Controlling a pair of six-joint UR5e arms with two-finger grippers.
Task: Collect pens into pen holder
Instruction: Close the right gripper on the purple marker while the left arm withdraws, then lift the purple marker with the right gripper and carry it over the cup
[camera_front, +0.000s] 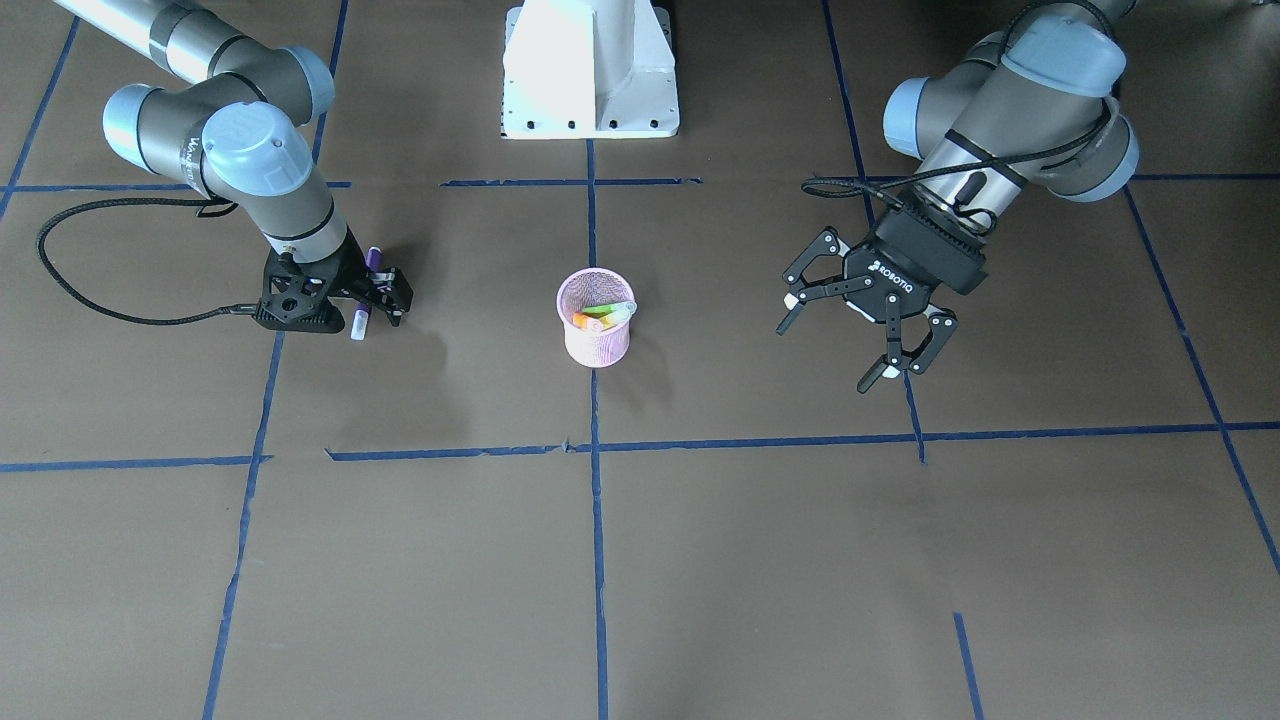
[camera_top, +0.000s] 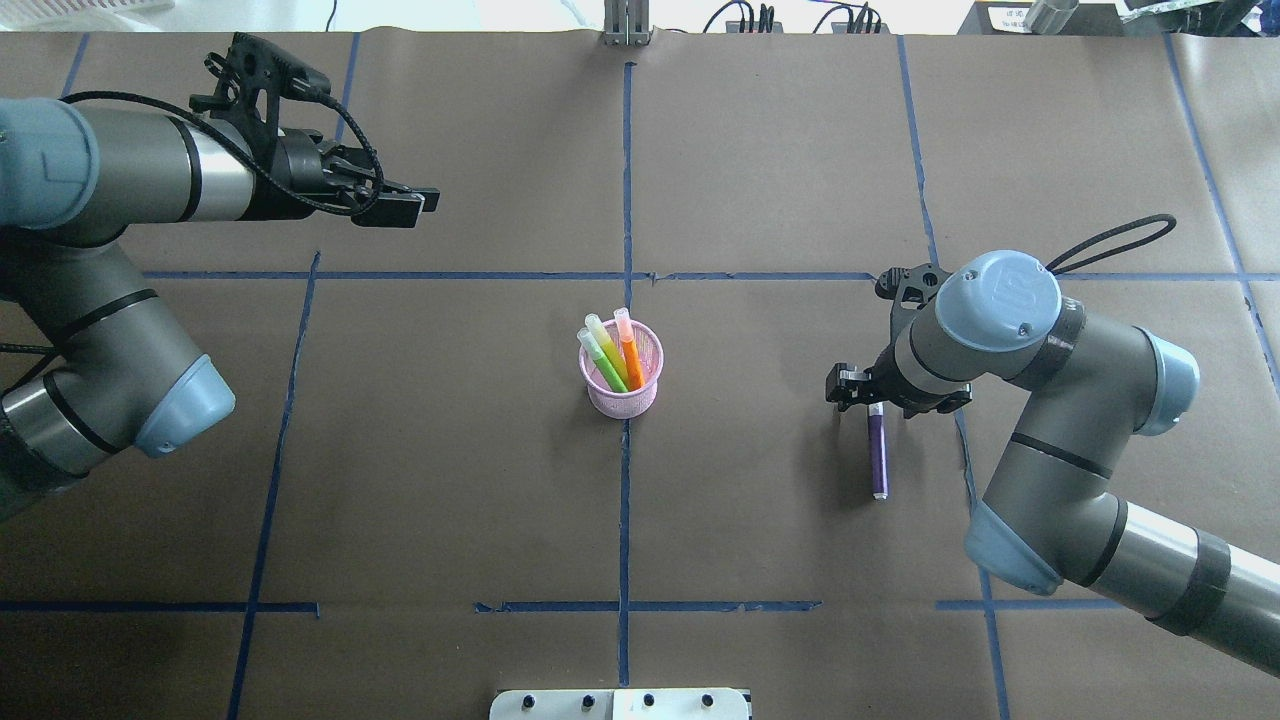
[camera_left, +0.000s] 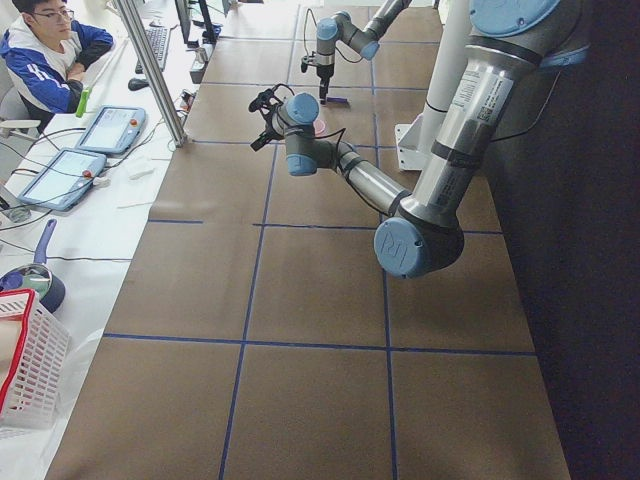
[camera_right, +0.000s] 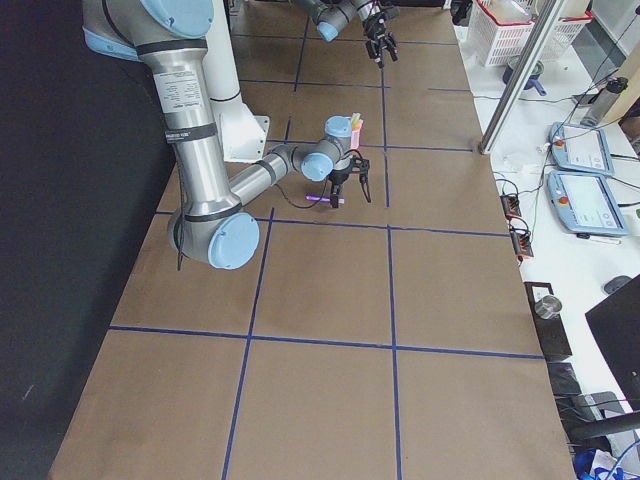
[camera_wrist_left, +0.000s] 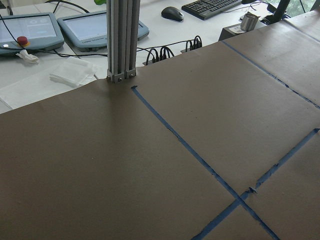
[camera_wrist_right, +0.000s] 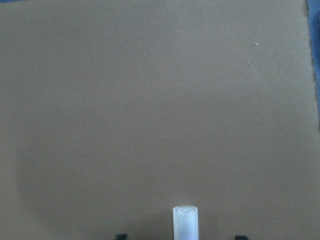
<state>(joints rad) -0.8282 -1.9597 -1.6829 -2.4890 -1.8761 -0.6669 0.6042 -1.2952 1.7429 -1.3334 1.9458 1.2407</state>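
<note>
The pink mesh pen holder (camera_top: 622, 385) stands at the table's middle and also shows in the front view (camera_front: 596, 335). The green pen (camera_top: 606, 360) and the orange pen (camera_top: 629, 355) stand in it, pale caps up. The purple pen (camera_top: 878, 455) lies flat on the table to its right. My right gripper (camera_top: 875, 395) is low over the pen's cap end, open, with one finger on each side. In the right wrist view the pale cap (camera_wrist_right: 185, 222) sits between the spread fingertips, touching neither. My left gripper (camera_front: 823, 358) is open, empty and held above the table, far from the holder.
The white robot base (camera_front: 590, 70) stands at the table's near edge. Blue tape lines cross the brown table cover. An aluminium post (camera_wrist_left: 121, 40) stands at the table's far edge. A person sits at a desk with tablets (camera_left: 110, 125) beyond that edge. A white basket (camera_left: 30, 370) is there too.
</note>
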